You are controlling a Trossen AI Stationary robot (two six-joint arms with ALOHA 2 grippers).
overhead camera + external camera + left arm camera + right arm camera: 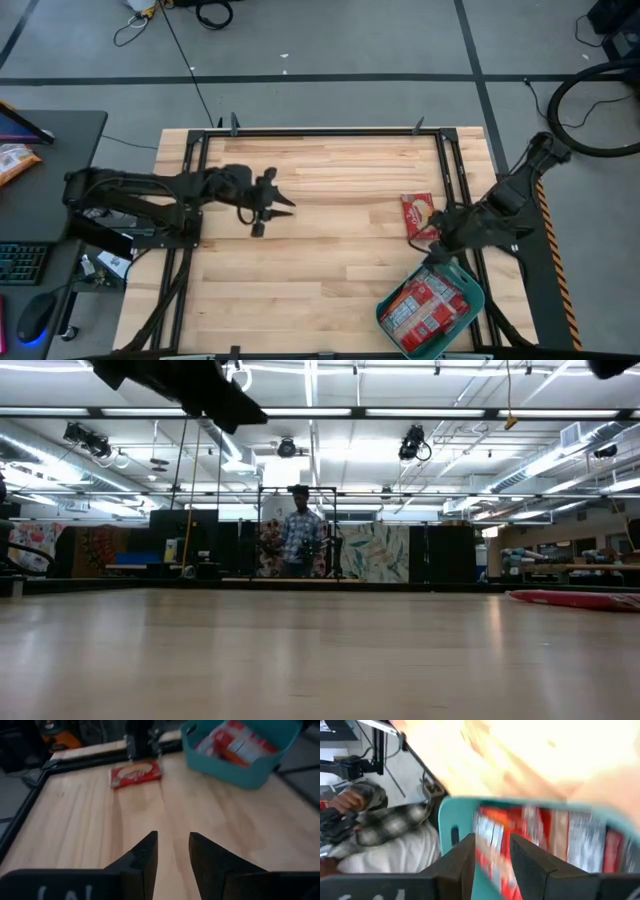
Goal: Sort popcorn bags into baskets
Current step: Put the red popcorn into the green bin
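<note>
While angled down, right gripper hovers over basket.

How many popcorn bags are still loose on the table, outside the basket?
1: a popcorn bag lies flat on the table's right side, above the teal basket and beside the right claw. Others fill the basket.

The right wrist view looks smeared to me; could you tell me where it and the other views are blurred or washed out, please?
Right wrist view: motion-smeared, tabletop blown out pale, teal basket and popcorn bags streaked. Left wrist view: soft, its own tool dark and unlit. Low view: ceiling lights glare and reflect off the table. High view: evenly lit.
</note>
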